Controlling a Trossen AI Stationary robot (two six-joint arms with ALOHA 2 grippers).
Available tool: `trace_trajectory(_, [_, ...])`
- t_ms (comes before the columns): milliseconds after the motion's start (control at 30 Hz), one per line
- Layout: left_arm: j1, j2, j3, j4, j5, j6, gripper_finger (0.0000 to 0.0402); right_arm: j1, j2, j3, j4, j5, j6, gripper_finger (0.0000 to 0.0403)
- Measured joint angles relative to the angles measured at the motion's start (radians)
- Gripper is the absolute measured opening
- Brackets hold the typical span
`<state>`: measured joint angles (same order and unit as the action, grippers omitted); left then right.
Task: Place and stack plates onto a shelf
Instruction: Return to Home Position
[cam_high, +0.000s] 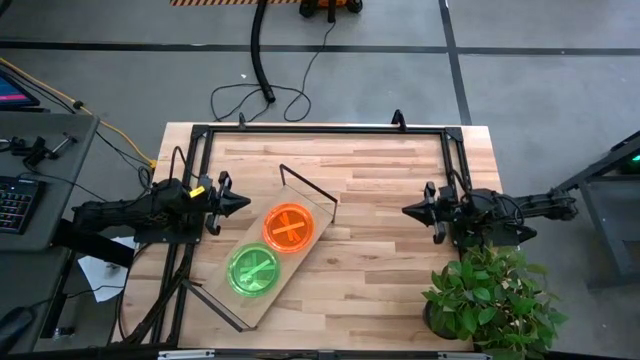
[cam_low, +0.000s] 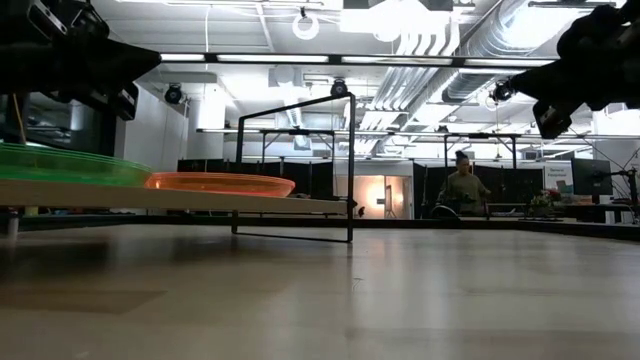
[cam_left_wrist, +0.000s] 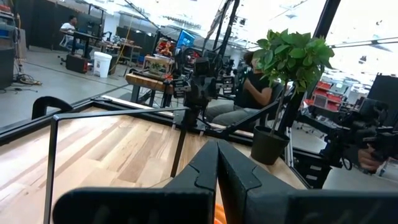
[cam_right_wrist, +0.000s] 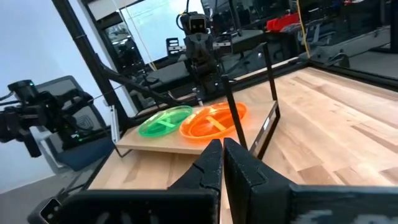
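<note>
The shelf (cam_high: 300, 262), a light-wood board with black wire frames at its ends, lies slantwise on the table's middle. On it rest an orange plate stack (cam_high: 289, 227) and a green plate stack (cam_high: 253, 270), side by side; both also show in the right wrist view, orange (cam_right_wrist: 214, 121) and green (cam_right_wrist: 163, 121). My left gripper (cam_high: 243, 201) hovers shut and empty just left of the shelf's far end. My right gripper (cam_high: 408, 211) hovers shut and empty at the table's right, well clear of the shelf.
A potted green plant (cam_high: 490, 295) stands at the table's near right corner. A black frame (cam_high: 320, 128) runs along the table's far edge and sides. A person (cam_low: 462, 185) sits in the room beyond the table.
</note>
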<state>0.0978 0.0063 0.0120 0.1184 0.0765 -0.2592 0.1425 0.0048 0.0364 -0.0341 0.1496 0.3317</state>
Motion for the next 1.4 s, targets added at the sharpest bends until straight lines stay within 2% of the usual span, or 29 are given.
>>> trace_trajectory(133, [0.000,0.000,0.000,0.000,0.000,0.000,0.0001,-0.002,0.000,0.000,-0.001,-0.012,-0.001,0.0000])
trace_trajectory(400, [0.000,0.000,0.000,0.001,0.000,0.000,0.0001,-0.001,0.000,0.000,-0.016,-0.119,-0.019,0.0000])
trace_trajectory(1400, [0.000,-0.002,0.000,-0.015,-0.001,0.000,0.0000,0.000,-0.001,0.000,-0.015,-0.109,-0.011,0.0000])
